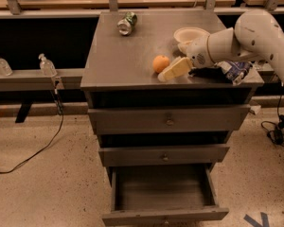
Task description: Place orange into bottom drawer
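Observation:
The orange (160, 63) sits on top of the grey cabinet (128, 56), near its front edge. My gripper (171, 62) reaches in from the right at the end of the white arm (246, 34), low over the top and right beside the orange. It is open, with one tan finger (175, 70) lying just in front and to the right of the orange. Nothing is held. The bottom drawer (165, 215) is pulled out and shows an empty tray. The two upper drawers are partly open.
A crushed green-and-silver can (126, 23) lies at the back of the cabinet top. A white bowl (190, 33) stands behind the gripper. A blue-and-white bag (236, 71) lies at the right edge. Two clear bottles (46, 65) stand on the left ledge. A cable (47, 141) runs across the floor.

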You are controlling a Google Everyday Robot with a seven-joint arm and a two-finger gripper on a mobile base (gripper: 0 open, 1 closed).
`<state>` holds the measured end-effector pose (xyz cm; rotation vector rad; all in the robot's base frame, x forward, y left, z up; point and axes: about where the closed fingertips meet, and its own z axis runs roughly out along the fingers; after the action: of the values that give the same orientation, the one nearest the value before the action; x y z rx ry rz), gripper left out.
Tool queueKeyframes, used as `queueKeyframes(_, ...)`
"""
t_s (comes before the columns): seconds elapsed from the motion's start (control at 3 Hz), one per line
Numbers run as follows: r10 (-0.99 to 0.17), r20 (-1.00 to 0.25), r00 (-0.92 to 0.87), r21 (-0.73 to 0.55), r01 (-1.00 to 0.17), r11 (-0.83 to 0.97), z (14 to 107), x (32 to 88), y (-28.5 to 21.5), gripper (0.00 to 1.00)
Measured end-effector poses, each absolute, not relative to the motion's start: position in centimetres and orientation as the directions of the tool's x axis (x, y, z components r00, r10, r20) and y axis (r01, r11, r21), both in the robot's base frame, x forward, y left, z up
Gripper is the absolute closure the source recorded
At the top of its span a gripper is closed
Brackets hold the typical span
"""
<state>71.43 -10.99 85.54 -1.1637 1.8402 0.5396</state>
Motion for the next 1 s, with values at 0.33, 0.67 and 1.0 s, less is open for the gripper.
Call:
queueKeyframes(0.33, -0.495, -0.849, -0.186, -0.068, -0.89, 0.45, 84.2, 72.1, -10.5, 0.15)
queueKeyframes(0.67, -0.463, -0.871, -0.166, -0.041, -0.914, 0.403, 83.6, 72.2, -9.6, 0.47)
queueKeyframes(1.0, -0.416, -0.897, -0.149, -0.019, -0.928, 0.372, 83.9, 72.0, -9.4, 0.7)
